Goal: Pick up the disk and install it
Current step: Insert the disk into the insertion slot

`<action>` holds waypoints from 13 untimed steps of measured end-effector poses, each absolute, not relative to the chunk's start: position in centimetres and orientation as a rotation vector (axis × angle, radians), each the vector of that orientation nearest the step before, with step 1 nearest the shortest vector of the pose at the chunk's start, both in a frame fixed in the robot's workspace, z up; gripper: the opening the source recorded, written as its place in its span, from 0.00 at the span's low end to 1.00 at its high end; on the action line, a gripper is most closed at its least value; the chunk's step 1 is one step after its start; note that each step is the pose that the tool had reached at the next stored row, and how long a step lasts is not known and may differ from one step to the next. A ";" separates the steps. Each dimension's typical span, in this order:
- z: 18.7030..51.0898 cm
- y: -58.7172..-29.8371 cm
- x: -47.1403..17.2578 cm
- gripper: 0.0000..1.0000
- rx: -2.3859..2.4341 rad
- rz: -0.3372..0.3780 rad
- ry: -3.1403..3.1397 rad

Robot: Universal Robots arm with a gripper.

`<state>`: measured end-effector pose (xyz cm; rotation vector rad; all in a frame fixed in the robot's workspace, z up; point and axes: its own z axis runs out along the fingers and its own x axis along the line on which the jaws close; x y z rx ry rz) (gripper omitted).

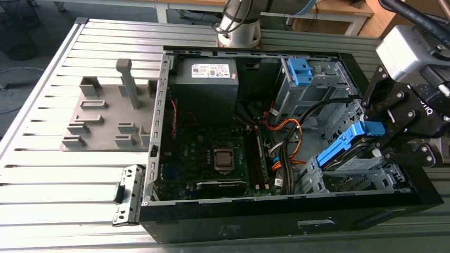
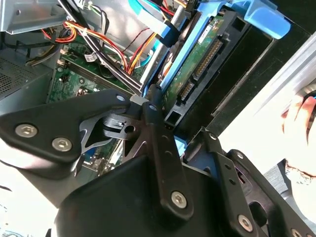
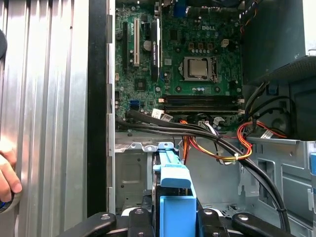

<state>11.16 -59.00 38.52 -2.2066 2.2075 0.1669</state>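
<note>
On the slatted table [image 1: 42, 184] lay the open computer case [image 1: 232, 227], and in its corner at the exterior view's right we saw the metal drive cage [image 1: 330, 182]. The disk [image 1: 346, 152] hung tilted just above that cage, its long axis sloping down toward the bay. The gripper [image 1: 385, 138] had its jaws clenched on the upper end of the disk's blue frame.

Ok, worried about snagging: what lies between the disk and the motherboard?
Black and orange cables cross between the disk and the motherboard, in the first wrist view.
</note>
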 end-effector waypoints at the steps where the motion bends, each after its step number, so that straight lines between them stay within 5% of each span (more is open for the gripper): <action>1: 38.5 -59.0 11.2 0.36 -2.207 0.167 2.207; 10: 38.5 -59.0 11.2 0.44 -2.207 0.167 2.207; 13: 38.5 -59.0 11.2 0.36 -2.207 0.167 2.207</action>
